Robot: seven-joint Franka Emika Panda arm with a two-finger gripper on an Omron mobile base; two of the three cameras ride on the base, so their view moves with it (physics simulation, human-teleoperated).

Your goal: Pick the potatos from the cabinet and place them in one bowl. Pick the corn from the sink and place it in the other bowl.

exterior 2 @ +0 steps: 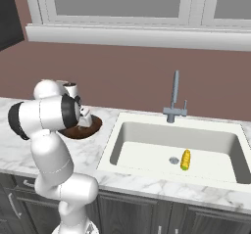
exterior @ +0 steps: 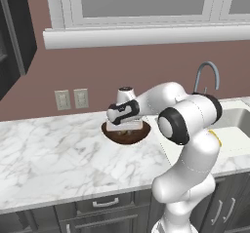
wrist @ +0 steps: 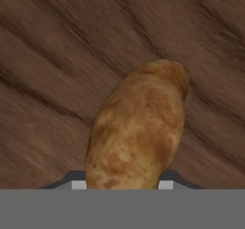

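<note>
A: What does the potato [wrist: 136, 130] look like?

B: Oblong, orange-brown, mottled with darker rusty patches and a slightly rough skin. One end is rounded and points away from the gripper [wrist: 122, 185]; the other end sits between the two fingertips [wrist: 79, 184].

A: So it is grasped?

B: The two grey tips flank its near end on both sides, right against the skin, so the gripper looks clenched on the potato. The contact itself is cut off by the bottom of the hand view.

A: And what lies beyond it?

B: Dark brown wood with long streaky grain, the inside of the bowl [wrist: 57, 55], straight ahead of the fingers. Whether the potato touches the wood I cannot tell.

A: Where is the bowl from outside?

B: In the left base view the bowl [exterior: 125, 133] is directly below the hand, round, shallow and dark, with the gripper [exterior: 125, 126] lowered into it. In the right base view its rim [exterior 2: 95, 126] peeks out beside the arm.

A: What is it standing on?

B: A counter [exterior: 49, 154] of white marble with grey veins, smooth and glossy.

A: And the corn?

B: The corn [exterior 2: 186, 159] is well away from the gripper, lying on the floor of the white rectangular sink [exterior 2: 147, 130] just beside the round drain. It is a short yellow cob with a green end. A curved grey faucet [exterior 2: 174, 98] rises behind the basin.
</note>
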